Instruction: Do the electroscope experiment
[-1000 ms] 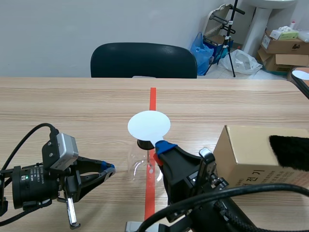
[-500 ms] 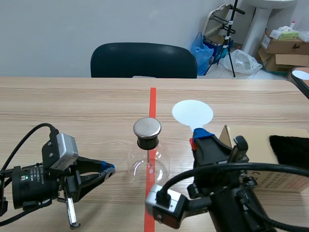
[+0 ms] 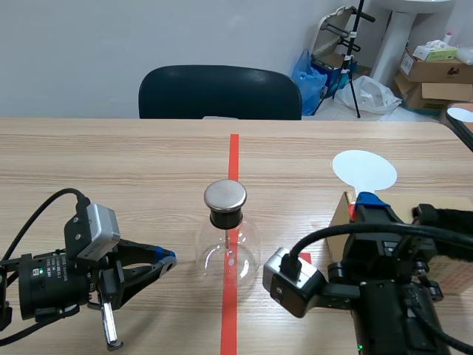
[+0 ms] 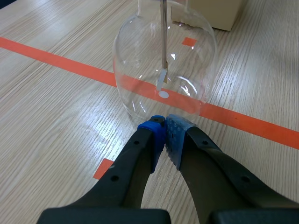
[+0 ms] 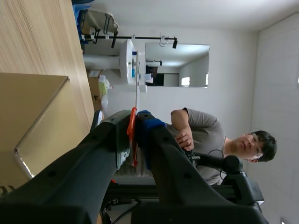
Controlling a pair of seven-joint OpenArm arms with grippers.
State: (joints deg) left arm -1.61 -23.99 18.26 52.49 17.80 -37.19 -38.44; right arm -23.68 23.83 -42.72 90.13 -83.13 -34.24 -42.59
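Clear round glass flask (image 3: 228, 248): likely fragile, slippery; grip neck.
Left jaws: closed, empty.
Right jaws: gripping white disc paddle (image 3: 364, 171).

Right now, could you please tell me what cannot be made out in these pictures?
Round clear glass flask: neck and cap cut off by the left wrist view's edge.
Tan cardboard box: mostly behind the right arm, scene view.
White round paddle: handle mostly hidden inside the right end effector, scene view.
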